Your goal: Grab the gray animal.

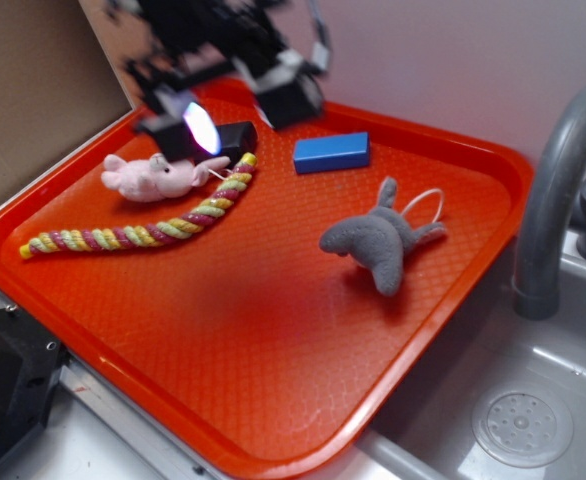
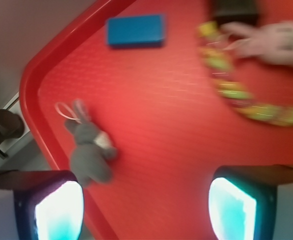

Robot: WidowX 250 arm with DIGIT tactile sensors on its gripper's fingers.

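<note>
The gray animal is a small soft plush with fins, a tail and a white string loop, lying on the right part of the orange tray. In the wrist view the gray animal lies near the tray's left rim, just above my left finger. My gripper hovers blurred over the tray's far left, above the pink plush and well apart from the gray animal. The gripper is open, its two glowing fingertips wide apart with only bare tray between them.
A pink plush animal and a striped rope toy lie at the tray's left. A blue block sits at the back. A gray faucet and sink drain stand right of the tray.
</note>
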